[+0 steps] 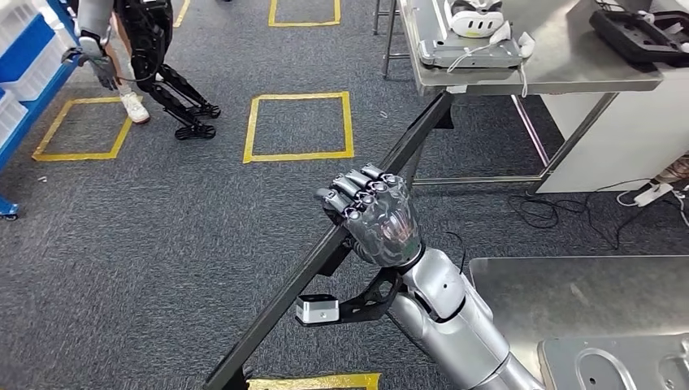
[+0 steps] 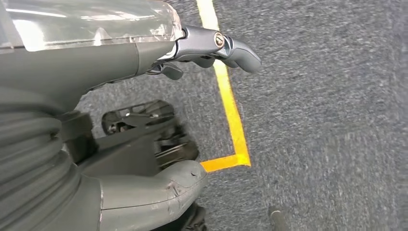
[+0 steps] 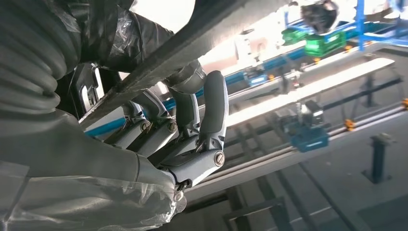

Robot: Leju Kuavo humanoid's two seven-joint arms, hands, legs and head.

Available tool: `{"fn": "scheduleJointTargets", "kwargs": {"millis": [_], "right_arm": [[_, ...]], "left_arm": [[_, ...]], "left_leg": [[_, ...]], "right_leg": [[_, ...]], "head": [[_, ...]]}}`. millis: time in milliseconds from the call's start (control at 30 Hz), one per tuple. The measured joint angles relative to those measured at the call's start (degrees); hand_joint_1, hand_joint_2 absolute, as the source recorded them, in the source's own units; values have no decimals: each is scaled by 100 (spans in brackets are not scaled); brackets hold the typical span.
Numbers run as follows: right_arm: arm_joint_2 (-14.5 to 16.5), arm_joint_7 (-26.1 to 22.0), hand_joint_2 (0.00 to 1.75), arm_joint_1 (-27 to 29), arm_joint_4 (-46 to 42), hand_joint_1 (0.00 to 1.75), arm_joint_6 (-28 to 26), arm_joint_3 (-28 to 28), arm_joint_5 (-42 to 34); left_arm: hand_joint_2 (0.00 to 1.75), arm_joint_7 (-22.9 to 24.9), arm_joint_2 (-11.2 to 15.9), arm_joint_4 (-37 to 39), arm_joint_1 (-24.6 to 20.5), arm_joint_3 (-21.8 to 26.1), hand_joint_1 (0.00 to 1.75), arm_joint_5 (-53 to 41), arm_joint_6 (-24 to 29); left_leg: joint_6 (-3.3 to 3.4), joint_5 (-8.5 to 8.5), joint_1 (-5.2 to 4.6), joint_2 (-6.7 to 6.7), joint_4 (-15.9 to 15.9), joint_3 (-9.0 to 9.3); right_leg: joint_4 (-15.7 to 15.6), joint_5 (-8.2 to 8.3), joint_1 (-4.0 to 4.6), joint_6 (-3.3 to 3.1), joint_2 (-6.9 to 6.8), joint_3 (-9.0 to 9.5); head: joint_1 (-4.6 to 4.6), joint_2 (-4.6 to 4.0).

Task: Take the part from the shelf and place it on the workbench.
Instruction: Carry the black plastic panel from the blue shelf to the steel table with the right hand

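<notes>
The part, one long dark bar, runs slantwise through the right robot hand, whose fingers wrap it near mid-length; one metal desk lies just beside that arm. In the left wrist view, the left robot hand hangs over carpet, fingers apart, holding nothing. In the right wrist view, fingers curl around the bar.

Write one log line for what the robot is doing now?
right hand: grips long black bar | left hand: holds nothing | workbench: bar not placed
</notes>
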Motion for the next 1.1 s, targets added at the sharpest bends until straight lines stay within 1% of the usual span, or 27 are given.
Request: {"fn": "scheduleJointTargets", "kwargs": {"millis": [33,67,100,133,167,200,233,267,333,367,400,433,467,500,567,633,700,767,800,833,867,900,933,967,1000,1067,1100], "right_arm": [[-6,14,175,-18,-14,175,0,-7,1],[-10,25,175,-38,-32,175,0,-14,6],[-14,31,175,-53,-55,175,0,-24,15],[-20,30,175,-65,-76,175,0,-43,30],[-26,22,175,-71,-98,175,0,-71,51],[-34,14,175,-73,-123,175,0,-104,70],[-43,6,175,-84,-146,175,-1,-145,87],[-49,0,175,-102,-166,175,-1,-183,97],[-58,-2,175,-134,-189,175,-2,-239,101],[-62,-2,175,-138,-190,175,-1,-256,101],[-68,-2,175,-135,-191,175,-1,-268,101],[-75,-2,175,-131,-191,175,0,-279,101],[-81,-2,175,-131,-193,175,0,-287,102],[-85,-3,175,-133,-197,175,0,-294,102],[-87,-4,175,-145,-209,175,0,-307,104],[-89,1,175,-158,-220,175,0,-328,115],[-93,25,175,-181,-227,175,0,-358,139],[-98,79,175,-262,-228,175,1,-372,165],[-99,108,175,-320,-227,175,1,-371,176],[-100,137,175,-375,-224,175,2,-369,187],[-100,166,175,-414,-220,175,3,-367,199],[-100,194,175,-436,-216,175,3,-365,215],[-101,231,175,-445,-211,175,4,-362,241],[-102,268,175,-449,-207,175,4,-358,272],[-102,302,175,-456,-205,175,4,-351,301],[-102,355,175,-473,-205,175,4,-332,338],[-100,367,175,-482,-202,175,7,-310,346]], "left_arm": [[175,-6,1,0,-7,-1,0,3,4],[175,-9,2,0,-13,-2,0,7,8],[175,-9,3,0,-17,-5,0,8,13],[175,-6,5,0,-22,-10,0,9,19],[175,-2,8,0,-29,-18,0,6,25],[175,2,9,0,-39,-27,0,3,30],[175,4,10,0,-53,-37,0,1,31],[175,6,12,0,-67,-44,0,-2,29],[175,12,22,0,-80,-49,0,-3,27],[175,14,31,0,-79,-50,0,-3,27],[175,15,39,0,-78,-50,0,-3,27],[175,16,46,0,-78,-50,0,-3,27],[175,16,49,0,-81,-51,0,-3,27],[175,16,49,0,-86,-52,0,-3,27],[175,16,51,0,-95,-54,0,-3,28],[175,14,56,0,-107,-57,0,-5,38],[175,7,60,0,-131,-66,0,-4,48],[175,-2,69,-2,-174,-78,0,5,58],[175,-4,75,-3,-194,-81,0,16,63],[175,-5,83,-4,-206,-83,0,27,65],[175,-3,89,-4,-209,-84,0,37,62],[175,6,96,-4,-205,-85,0,42,58],[175,19,102,-4,-201,-87,0,40,52],[175,37,104,-4,-199,-93,0,33,49],[175,57,108,-4,-198,-99,0,22,45],[175,79,122,-4,-189,-109,0,12,44],[175,81,133,-4,-178,-110,0,27,42]], "left_leg": [[7,163,12,-130,-389,171],[17,259,21,-243,-675,295],[30,288,21,-332,-831,358],[47,271,11,-362,-870,370],[77,289,8,-314,-891,372],[117,314,14,-260,-917,376],[162,341,21,-200,-952,384],[206,365,28,-131,-986,391],[257,381,14,12,-1012,393],[265,378,6,89,-1011,389],[268,372,2,163,-1007,387],[267,364,0,239,-1004,388],[260,352,0,304,-999,395],[247,335,1,361,-992,407],[196,290,-22,457,-975,432],[135,259,-51,537,-967,449],[80,229,-51,602,-964,462],[28,77,-31,459,-780,398],[9,-71,-20,333,-530,287],[-3,-251,-15,207,-154,115],[-11,-412,-14,141,256,-89],[-16,-498,-14,111,584,-267],[-15,-480,-14,97,742,-374],[-8,-339,-14,89,652,-367],[5,-106,-11,57,341,-258],[38,286,6,-155,-449,47],[52,374,13,-263,-708,153]], "right_leg": [[24,-5,4,20,67,-14],[46,-3,2,50,128,-41],[58,6,-5,86,183,-72],[57,25,-13,129,241,-102],[45,47,-21,171,295,-124],[46,51,-29,199,296,-138],[106,4,-21,220,198,-172],[279,-112,-10,236,50,-256],[923,-469,-7,261,-254,-554],[1291,-623,-18,278,-303,-728],[1528,-683,-29,292,-322,-839],[1592,-649,-40,304,-338,-865],[1400,-505,-46,309,-367,-760],[1047,-310,-47,307,-428,-566],[318,-67,-4,269,-626,-175],[46,-48,44,212,-695,-53],[27,-34,34,153,-587,-62],[-2,-14,1,80,-496,-47],[-14,-6,-16,46,-455,-38],[-14,-5,-16,22,-407,-38],[-12,-4,-13,6,-354,-38],[-9,-5,-10,1,-291,-36],[-3,-6,-6,1,-223,-35],[5,-7,-5,2,-155,-33],[17,-12,-7,9,-84,-31],[57,-29,-10,41,47,-46],[74,-30,-13,71,109,-67]], "head": [[0,0],[0,0],[0,0],[0,0],[1,0],[2,0],[9,0],[15,0],[27,0],[25,0],[26,0],[26,0],[26,0],[26,0],[25,0],[23,0],[22,0],[22,0],[21,0],[21,0],[20,0],[21,0],[20,0],[20,0],[20,0],[21,0],[20,0]]}}
